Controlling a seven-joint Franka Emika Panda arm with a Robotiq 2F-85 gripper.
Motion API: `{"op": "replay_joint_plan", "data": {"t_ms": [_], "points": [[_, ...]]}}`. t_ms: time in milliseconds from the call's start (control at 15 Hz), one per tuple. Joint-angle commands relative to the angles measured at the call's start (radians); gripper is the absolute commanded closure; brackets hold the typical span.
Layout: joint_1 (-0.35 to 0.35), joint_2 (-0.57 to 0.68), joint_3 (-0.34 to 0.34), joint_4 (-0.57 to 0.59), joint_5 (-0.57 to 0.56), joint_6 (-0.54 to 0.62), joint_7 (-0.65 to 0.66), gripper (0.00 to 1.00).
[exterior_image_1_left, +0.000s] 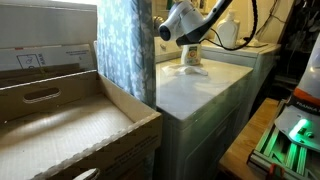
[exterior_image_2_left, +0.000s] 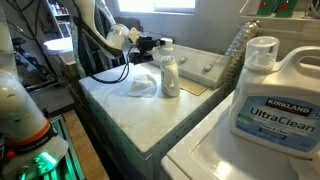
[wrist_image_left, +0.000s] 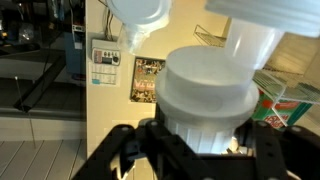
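Observation:
A white plastic bottle (exterior_image_2_left: 169, 72) with its cap off stands upright on the pale top of a washing machine (exterior_image_2_left: 130, 112). It also shows in an exterior view (exterior_image_1_left: 192, 55). My gripper (exterior_image_2_left: 153, 46) reaches in from the side above the open bottle and is closed around its wide white cap. In the wrist view the cap (wrist_image_left: 207, 95) fills the space between the black fingers of the gripper (wrist_image_left: 200, 150). A crumpled white cloth (exterior_image_2_left: 140, 85) lies on the machine top right beside the bottle.
A large Kirkland UltraClean detergent jug (exterior_image_2_left: 275, 95) stands close to the camera on the neighbouring machine. Green bottles stand on a shelf behind it. A big open cardboard box (exterior_image_1_left: 60, 120) and a patterned curtain (exterior_image_1_left: 125, 50) are beside the washing machine.

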Motion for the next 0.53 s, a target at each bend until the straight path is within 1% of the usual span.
{"op": "replay_joint_plan", "data": {"t_ms": [0,467], "points": [[0.005,0.026,-0.002,-0.008,-0.048,-0.044,0.068,0.62],[0.005,0.071,0.005,0.012,-0.068,-0.067,0.137,0.62]]}}
